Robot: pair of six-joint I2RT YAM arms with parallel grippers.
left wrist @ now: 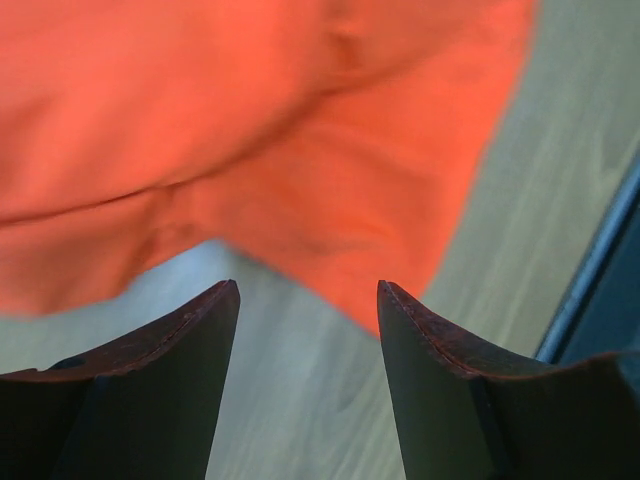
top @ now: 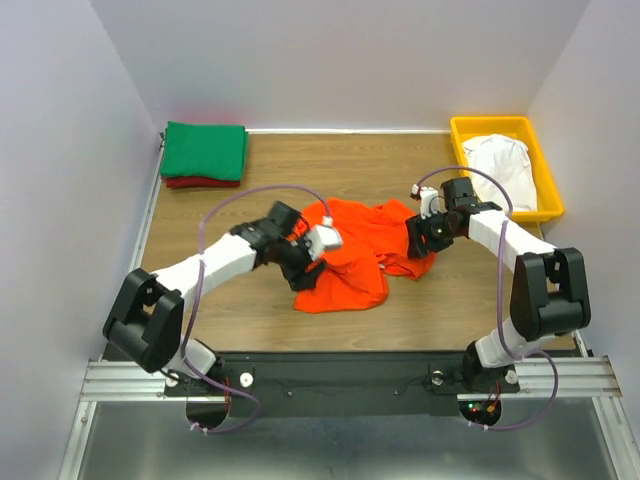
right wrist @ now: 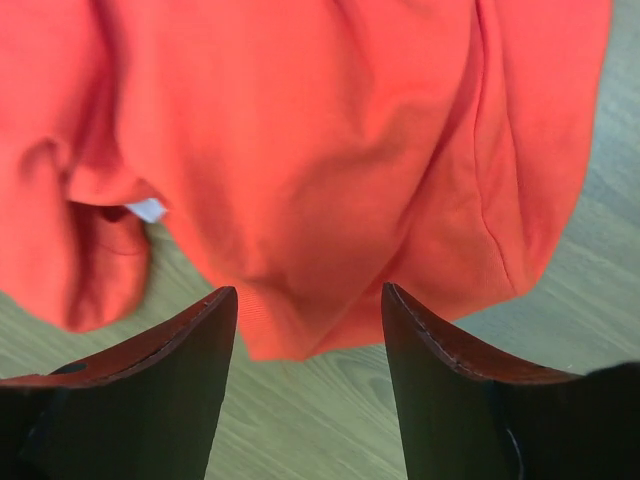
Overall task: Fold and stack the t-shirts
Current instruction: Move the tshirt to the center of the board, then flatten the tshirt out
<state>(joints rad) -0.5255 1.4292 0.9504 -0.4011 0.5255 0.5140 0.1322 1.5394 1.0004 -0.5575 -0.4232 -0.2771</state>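
Surface (top: 230,300) bearing the crumpled orange t-shirt (top: 350,260), just ahead of the left tool (left wrist: 308,290) and right tool (right wrist: 310,290), both open and empty. Step, as judged: spreading it flat. Next, each tool must pinch an edge. Well beyond them: green t-shirt (top: 205,150) stacked on dark red t-shirt (top: 200,183), and white t-shirt (top: 500,165) in yellow tray (top: 490,122). Neither obstructs.

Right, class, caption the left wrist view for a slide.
Left gripper, jaws apart, over the edge of the orange t-shirt on the table.
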